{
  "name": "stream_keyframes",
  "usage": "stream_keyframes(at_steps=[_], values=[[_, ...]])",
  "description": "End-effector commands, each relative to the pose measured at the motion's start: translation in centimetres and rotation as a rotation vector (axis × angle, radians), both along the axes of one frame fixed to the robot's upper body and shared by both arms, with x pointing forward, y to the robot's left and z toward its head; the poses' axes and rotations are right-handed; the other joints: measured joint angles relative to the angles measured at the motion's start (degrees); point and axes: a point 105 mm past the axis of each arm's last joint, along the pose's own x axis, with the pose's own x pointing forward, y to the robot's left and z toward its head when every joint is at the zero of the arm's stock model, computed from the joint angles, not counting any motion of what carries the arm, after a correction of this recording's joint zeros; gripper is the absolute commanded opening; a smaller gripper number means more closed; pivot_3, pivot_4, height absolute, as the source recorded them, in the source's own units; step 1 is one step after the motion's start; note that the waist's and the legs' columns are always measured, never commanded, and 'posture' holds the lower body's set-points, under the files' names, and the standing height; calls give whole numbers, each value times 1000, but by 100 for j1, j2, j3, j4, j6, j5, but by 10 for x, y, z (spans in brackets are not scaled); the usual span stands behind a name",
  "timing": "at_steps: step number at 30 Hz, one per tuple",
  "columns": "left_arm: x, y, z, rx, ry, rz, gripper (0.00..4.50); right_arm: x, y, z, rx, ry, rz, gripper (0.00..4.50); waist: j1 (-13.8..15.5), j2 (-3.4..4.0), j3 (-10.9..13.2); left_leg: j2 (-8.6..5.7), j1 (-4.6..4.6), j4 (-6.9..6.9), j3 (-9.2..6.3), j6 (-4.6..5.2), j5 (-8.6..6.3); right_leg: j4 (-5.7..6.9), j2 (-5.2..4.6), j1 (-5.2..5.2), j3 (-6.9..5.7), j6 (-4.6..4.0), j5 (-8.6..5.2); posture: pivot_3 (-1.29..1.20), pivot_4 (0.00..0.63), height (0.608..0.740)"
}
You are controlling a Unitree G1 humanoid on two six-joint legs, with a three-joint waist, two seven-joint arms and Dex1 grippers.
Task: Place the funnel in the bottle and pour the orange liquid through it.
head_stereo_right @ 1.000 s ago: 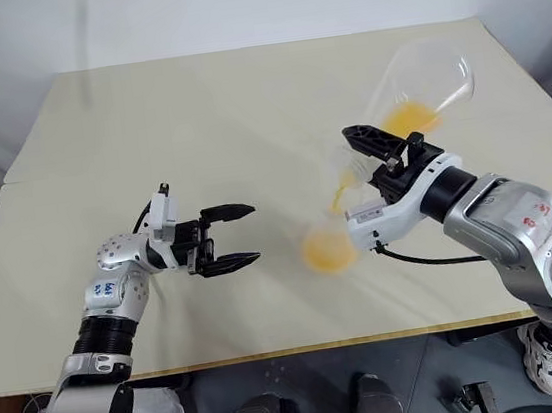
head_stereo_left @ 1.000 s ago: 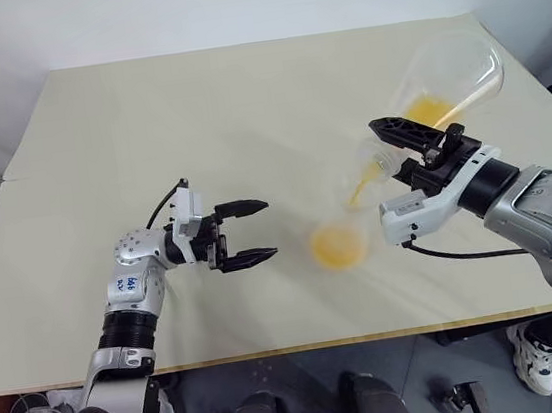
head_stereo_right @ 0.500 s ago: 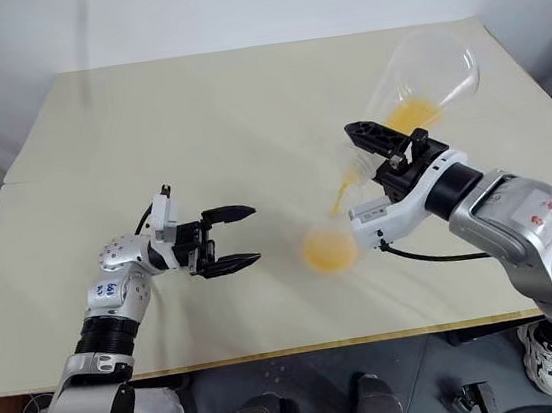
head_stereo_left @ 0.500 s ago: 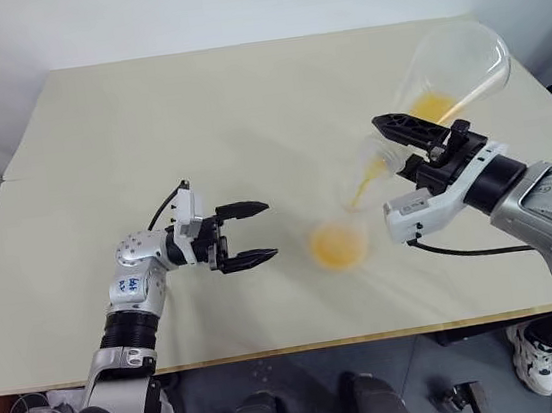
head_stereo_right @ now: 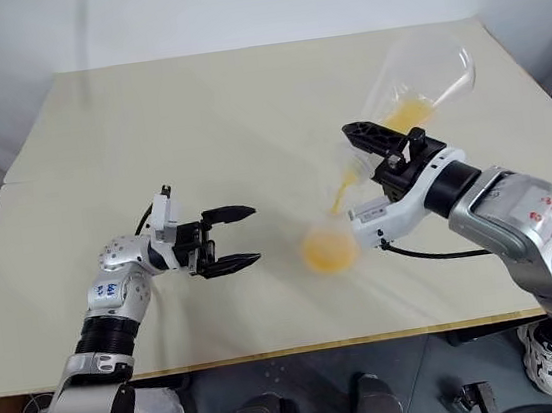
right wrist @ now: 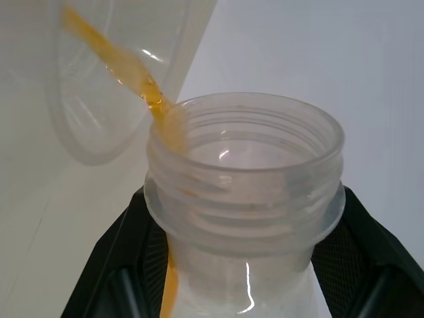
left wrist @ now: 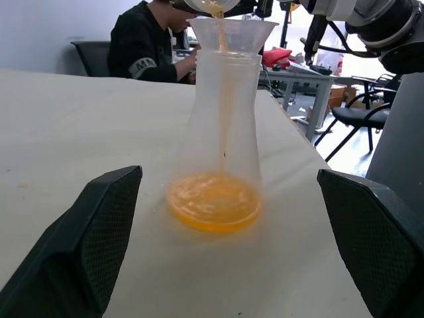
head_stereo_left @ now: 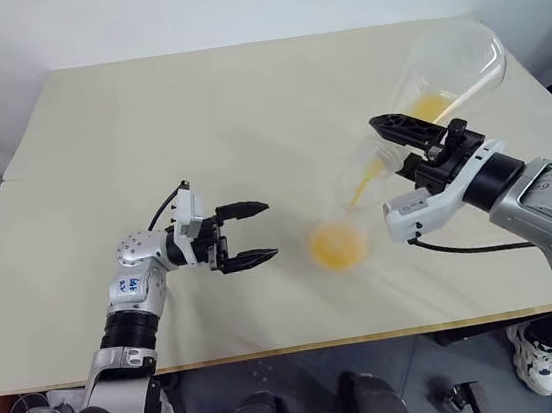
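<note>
The clear bottle stands on the table, right of centre, with the small clear funnel seated in its neck. My right gripper is shut on the neck of a larger conical flask and holds it tilted over the funnel. A thin stream of orange liquid runs from the flask's mouth into the funnel. More of it pools in the bottle's base, and some remains in the flask. My left gripper hovers open to the left of the bottle, pointing at it without touching it.
The beige table stretches far back and left of the bottle. Its front edge lies close below both arms. A person in black sits beyond the table's right side, among chairs and desks.
The stream keeps flowing and the tilted flask has barely shifted. My left gripper has stayed where it was, open.
</note>
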Motion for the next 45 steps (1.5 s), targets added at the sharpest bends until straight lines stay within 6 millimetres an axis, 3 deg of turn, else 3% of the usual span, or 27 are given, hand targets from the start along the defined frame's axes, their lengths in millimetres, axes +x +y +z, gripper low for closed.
stream_keyframes(at_steps=[1, 45], values=[[1, -1, 9, -17, -44, -2, 4500, -5, -1, 16, -16, -66, 6, 2462, 0, 0, 0, 0, 0, 0, 0, 0, 0, 0, 0, 0, 0, 0, 0, 0, 150, 740], [2, -9, 9, -43, -40, 6, 4500, -4, -5, 22, -103, -91, 58, 2462, -2, 0, 0, 0, 0, 1, 0, 0, 0, 2, -1, 0, 0, 0, 0, 0, 150, 740]])
